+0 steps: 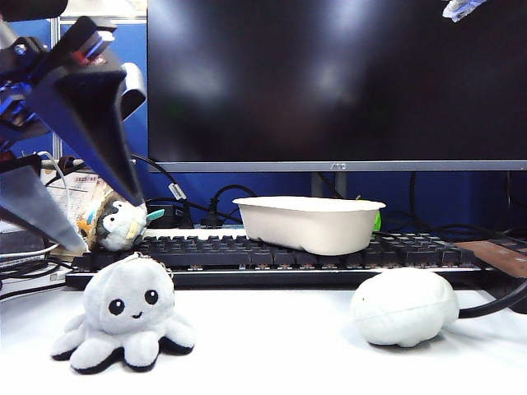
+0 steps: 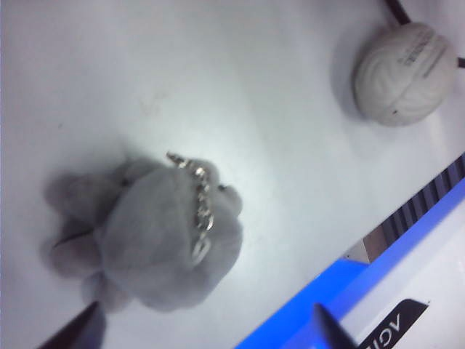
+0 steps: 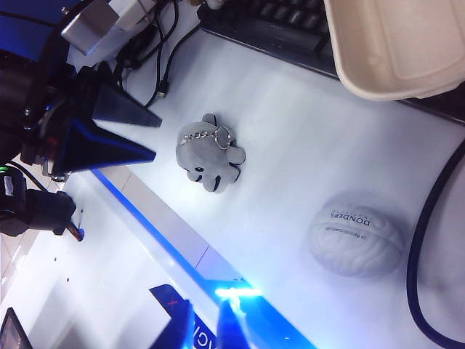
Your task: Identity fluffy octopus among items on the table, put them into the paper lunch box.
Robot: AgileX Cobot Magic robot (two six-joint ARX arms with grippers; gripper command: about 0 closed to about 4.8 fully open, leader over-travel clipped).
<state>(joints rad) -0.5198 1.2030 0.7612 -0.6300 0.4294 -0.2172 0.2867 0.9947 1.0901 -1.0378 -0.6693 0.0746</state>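
The fluffy octopus (image 1: pixel 125 317) is showing soft, matt white plush with glossy black bead eyes, and a shiny metal chain (image 2: pixel 201 205) is lying across its head, below and between the left gripper's (image 1: pixel 111 224) spread matt dark plastic jaws. The paper lunch box (image 1: pixel 309 222) is looking matt, pulpy. The table (image 1: pixel 288 346) is gleaming smooth.

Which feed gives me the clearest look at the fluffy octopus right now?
Exterior view: the fluffy octopus faces the camera, eyes, smile and tentacles sharp. Left wrist view shows only its blurred top and keychain; right wrist view shows it small, from above, near the open left gripper.
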